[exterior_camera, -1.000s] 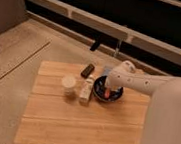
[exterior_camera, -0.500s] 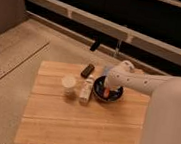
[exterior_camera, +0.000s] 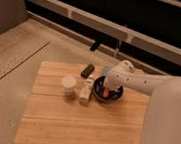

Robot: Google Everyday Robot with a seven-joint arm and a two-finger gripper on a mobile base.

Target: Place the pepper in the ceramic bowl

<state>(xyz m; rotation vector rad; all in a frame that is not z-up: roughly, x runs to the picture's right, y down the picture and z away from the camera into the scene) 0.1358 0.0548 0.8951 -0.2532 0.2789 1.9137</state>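
Pepper (exterior_camera: 105, 90): just one, a small red-orange bit sitting inside the single dark bowl (exterior_camera: 115, 98). Left to right on the wood table (exterior_camera: 77, 120): one pale cup (exterior_camera: 69, 82), one white tube (exterior_camera: 86, 90), one small dark block (exterior_camera: 88, 69), then the bowl. Gripper (exterior_camera: 103, 86) is over the bowl, white arm (exterior_camera: 138, 82) blocking its rim.

Hand (exterior_camera: 105, 90): above the ceramic bowl (exterior_camera: 114, 98), finger position too blurred to read.
Pepper (exterior_camera: 104, 93): only a red-orange speck under the hand, shape unclear.
Ceramic bowl: rear rim hidden by the arm.
Bench (exterior_camera: 77, 120): right side covered by the robot's body.
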